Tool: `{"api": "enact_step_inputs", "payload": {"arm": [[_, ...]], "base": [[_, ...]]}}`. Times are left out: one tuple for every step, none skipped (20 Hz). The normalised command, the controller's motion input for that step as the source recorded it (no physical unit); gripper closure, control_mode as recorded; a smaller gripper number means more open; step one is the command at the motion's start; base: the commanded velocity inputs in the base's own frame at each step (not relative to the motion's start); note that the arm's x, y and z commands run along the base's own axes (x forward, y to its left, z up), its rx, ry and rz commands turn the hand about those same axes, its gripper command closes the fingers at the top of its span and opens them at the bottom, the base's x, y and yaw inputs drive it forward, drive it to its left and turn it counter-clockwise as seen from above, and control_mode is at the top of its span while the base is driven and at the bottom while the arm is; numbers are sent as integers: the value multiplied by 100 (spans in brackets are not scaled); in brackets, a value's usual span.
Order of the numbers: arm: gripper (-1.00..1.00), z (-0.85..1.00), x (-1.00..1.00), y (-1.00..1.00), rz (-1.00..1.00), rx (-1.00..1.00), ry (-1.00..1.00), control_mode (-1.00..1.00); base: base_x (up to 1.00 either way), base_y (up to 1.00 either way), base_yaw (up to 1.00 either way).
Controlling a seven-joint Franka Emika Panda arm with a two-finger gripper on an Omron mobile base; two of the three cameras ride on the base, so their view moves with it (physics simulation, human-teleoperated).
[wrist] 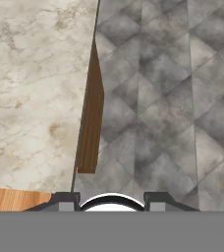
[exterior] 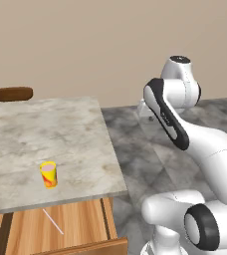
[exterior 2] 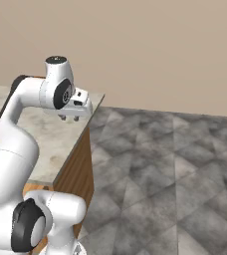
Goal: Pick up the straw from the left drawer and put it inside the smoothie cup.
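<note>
my gripper (exterior 2: pixel 69 118) hangs empty over the counter's (exterior: pixel 60 129) corner, jaw gap unclear; i'd swing toward the drawer (exterior: pixel 80 226), aligning across the straw (exterior: pixel 52 221).

I see a marble counter (exterior: pixel 46 134) with a pale, veined top, its wooden side panel (exterior 2: pixel 78 169) facing the grey tiled floor (exterior 2: pixel 175 169) to the right. A brown chair back stands behind the far edge of that counter, at the left. A plain beige wall (exterior: pixel 85 45) closes the scene behind everything.
</note>
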Motion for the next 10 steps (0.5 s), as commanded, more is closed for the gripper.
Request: {"api": "enact_step_inputs", "payload": {"arm": [[-100,0,-18,0,0,0,0,-100],[-100,0,-39,-21,0,8,-5,-100],[-100,0,-11,-14,-2,3,0,-100],[-100,-2,-4,0,0,0,0,-100],[-100,-23,-14,0,0,-2,0,-100],[-100,-50,0,23,0,-26,2,-100],[-100,-79,-37,0,0,-19,0,-100],[-100,-92,-100,21,-14,-9,-9,-100],[-100,-66,-100,73,-21,-1,0,-100],[-100,-56,-100,72,-17,0,-7,-100]], "base": [[0,0,0],[0,0,0],[0,0,0],[0,0,0],[0,0,0],[0,0,0],[0,0,0],[0,0,0],[0,0,0],[0,0,0]]}}
